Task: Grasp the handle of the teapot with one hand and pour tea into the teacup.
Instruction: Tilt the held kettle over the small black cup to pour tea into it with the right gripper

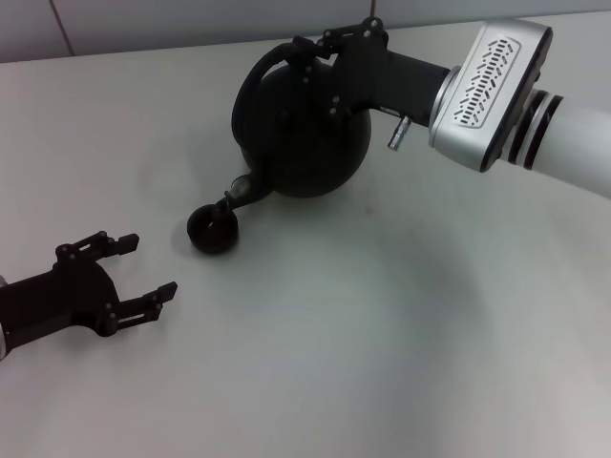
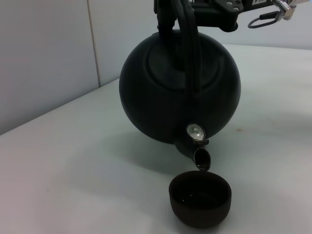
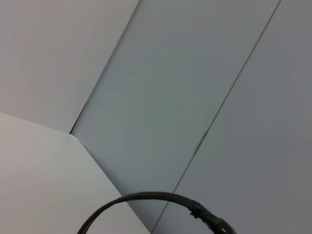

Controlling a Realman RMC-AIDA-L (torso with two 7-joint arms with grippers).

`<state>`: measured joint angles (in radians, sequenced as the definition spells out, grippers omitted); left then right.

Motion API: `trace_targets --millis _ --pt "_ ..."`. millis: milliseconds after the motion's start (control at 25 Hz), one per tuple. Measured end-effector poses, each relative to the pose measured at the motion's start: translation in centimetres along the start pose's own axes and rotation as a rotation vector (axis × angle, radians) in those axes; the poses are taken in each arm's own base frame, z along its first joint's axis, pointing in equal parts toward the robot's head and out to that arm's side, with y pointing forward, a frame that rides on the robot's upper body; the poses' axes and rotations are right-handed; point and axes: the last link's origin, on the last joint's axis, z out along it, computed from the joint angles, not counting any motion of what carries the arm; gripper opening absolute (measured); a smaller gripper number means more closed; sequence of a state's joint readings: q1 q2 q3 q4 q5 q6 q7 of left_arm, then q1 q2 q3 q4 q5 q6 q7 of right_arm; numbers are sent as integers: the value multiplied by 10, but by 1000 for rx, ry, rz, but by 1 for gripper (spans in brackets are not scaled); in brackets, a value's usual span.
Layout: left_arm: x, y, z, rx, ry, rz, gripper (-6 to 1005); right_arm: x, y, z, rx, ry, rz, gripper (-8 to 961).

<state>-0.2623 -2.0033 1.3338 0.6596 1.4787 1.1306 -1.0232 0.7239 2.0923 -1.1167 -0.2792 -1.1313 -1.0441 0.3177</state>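
White table point(image 1: 382, 363), pale grey panelled wall point(image 3: 204, 73) behind. The teapot point(image 1: 304, 129) is held up off the surface and tipped forward, spout point(image 2: 200, 155) pointing down directly over the teacup point(image 2: 200, 199) — spout tip just above the rim, not touching as far as I can see. The cup stands upright on the table, something dark and wet glinting inside. The right gripper point(image 1: 325, 48) comes in from the far right side and is clamped around the handle point(image 2: 187, 53) at the top of its arch; the pot hangs from it. The right wrist view shows only wall, a table corner and a thin black cable. The left gripper point(image 1: 134, 272) sits low at the near left — fingers spread apart, holding nothing, well apart from the cup.
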Motion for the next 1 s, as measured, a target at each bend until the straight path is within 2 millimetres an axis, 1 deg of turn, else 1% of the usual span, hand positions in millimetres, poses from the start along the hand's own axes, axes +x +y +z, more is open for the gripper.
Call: trace_targets --millis 720,1000 --pt "0 0 0 0 -1 1 821 0 -1 1 0 3 -10 103" --pt "-1 0 -1 0 -3 -2 821 -1 -1 4 -14 20 -34 104"
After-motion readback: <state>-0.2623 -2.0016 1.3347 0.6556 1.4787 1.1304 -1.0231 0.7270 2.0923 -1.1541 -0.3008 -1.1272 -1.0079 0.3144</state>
